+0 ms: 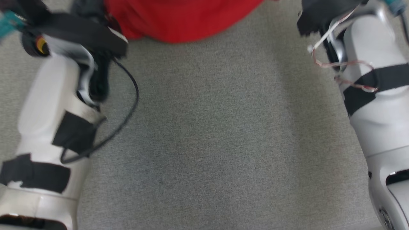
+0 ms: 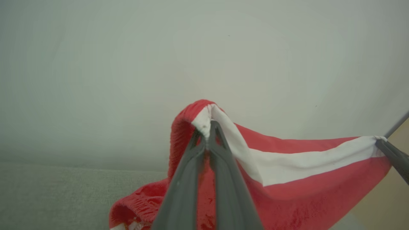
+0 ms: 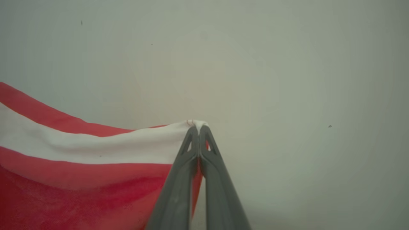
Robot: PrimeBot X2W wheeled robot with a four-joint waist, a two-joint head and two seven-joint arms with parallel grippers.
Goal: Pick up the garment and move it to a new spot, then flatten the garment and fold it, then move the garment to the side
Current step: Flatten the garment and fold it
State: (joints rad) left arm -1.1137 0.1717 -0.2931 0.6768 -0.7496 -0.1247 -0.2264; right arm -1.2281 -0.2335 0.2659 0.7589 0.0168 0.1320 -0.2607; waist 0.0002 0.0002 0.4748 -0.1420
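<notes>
The garment (image 2: 319, 195) is held up and stretched by its white band, presumably to be spread flat. One corner is pinched by the closed left gripper (image 2: 208, 135), the other by the closed right gripper (image 3: 198, 132). Its lower part seems, through blur, to trail on the grey woven surface (image 1: 223, 143), and a plain pale wall (image 2: 191, 48) is seen behind.

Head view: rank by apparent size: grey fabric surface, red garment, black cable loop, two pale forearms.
1. grey fabric surface
2. left pale forearm, right pale forearm: alike, both near camera
3. red garment, cropped at top
4. black cable loop
</notes>
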